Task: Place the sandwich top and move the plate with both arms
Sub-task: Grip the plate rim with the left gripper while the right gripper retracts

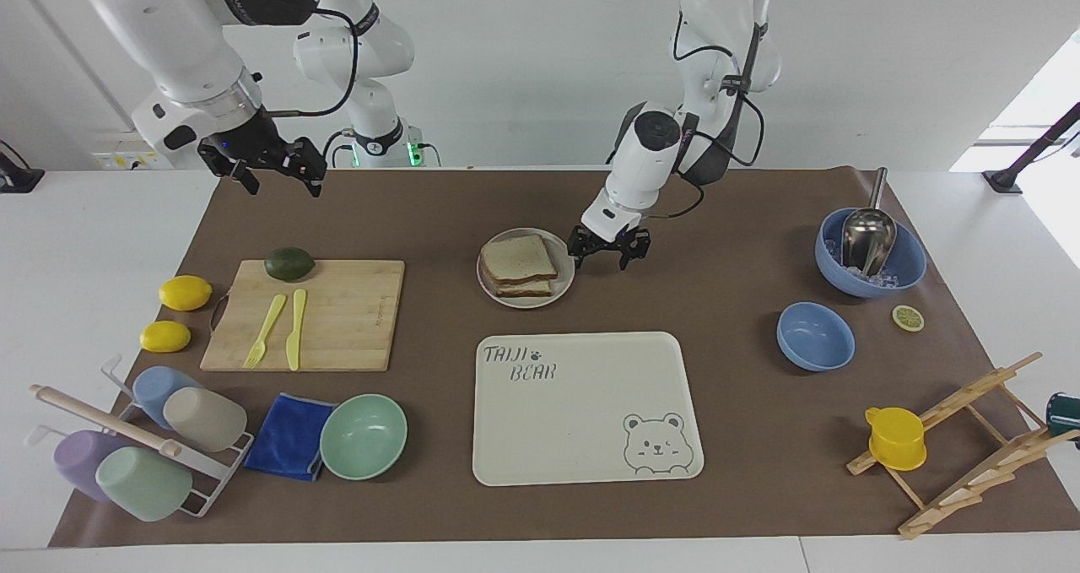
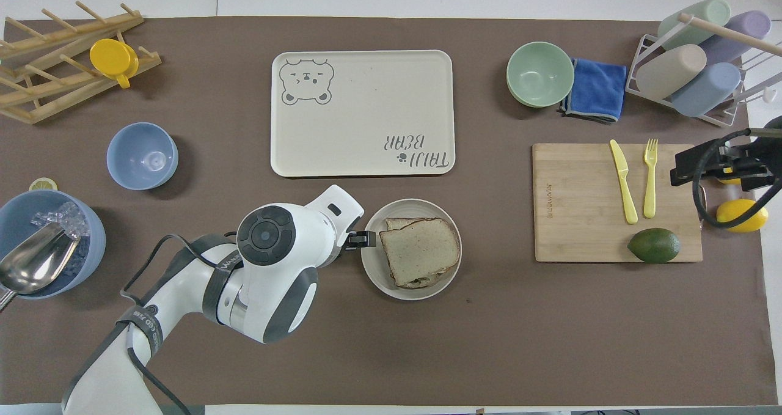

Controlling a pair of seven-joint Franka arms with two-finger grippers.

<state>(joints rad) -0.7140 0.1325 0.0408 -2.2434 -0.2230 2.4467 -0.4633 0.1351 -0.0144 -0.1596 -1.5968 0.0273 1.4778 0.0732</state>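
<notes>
Sandwich top point(image 1: 517, 258) is sitting on the plate point(image 1: 564, 286). Left gripper point(image 1: 609, 251) is hanging wide beside the rim; should grip squarely. Right gripper point(image 1: 272, 166), wide, is waiting well apart from the plate.

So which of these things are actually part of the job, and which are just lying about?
Part of the job:
- square speckled wholemeal bread slice, topping the sandwich
- small round beige-grey plate
- left gripper
- right gripper

Lying about:
- cream bear-print tray
- mint-green bowl
- bamboo cutting board
</notes>
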